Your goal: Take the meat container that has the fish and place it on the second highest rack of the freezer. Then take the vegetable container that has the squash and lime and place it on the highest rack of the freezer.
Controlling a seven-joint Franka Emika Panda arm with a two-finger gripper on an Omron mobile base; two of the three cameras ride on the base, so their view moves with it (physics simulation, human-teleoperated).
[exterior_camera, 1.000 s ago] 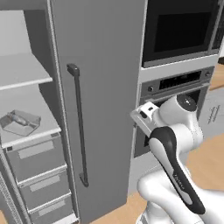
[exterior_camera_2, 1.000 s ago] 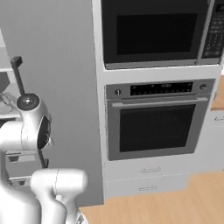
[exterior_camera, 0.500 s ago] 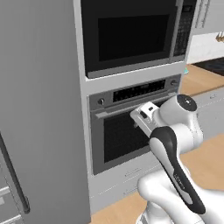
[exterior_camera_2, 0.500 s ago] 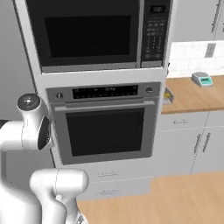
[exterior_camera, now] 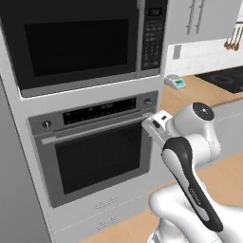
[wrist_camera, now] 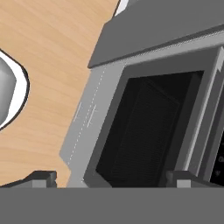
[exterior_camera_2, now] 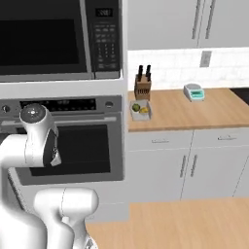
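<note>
The vegetable container (exterior_camera_2: 140,115) stands on the wooden counter just right of the oven column, holding a dark green lime (exterior_camera_2: 136,107) and a yellow squash (exterior_camera_2: 145,110). My gripper (wrist_camera: 113,178) is open with nothing between its fingertips (wrist_camera: 42,176); it points at the wall oven's dark glass door (wrist_camera: 144,131), well left of the container. A strip of the freezer's matte grey front (exterior_camera: 10,190) shows at the left edge of the left base view. The meat container with the fish and the freezer racks are out of view.
A microwave (exterior_camera: 76,42) sits above the wall oven (exterior_camera: 95,152). On the counter (exterior_camera_2: 194,109) stand a knife block (exterior_camera_2: 142,86) behind the container and a small scale (exterior_camera_2: 193,91) farther right. Cabinets run below and above the counter; wood floor (exterior_camera_2: 185,223) lies in front.
The whole picture has swung right, so the camera moved: the freezer slid off to the left and the oven, counter and vegetable container came in. The gripper has stayed open.
</note>
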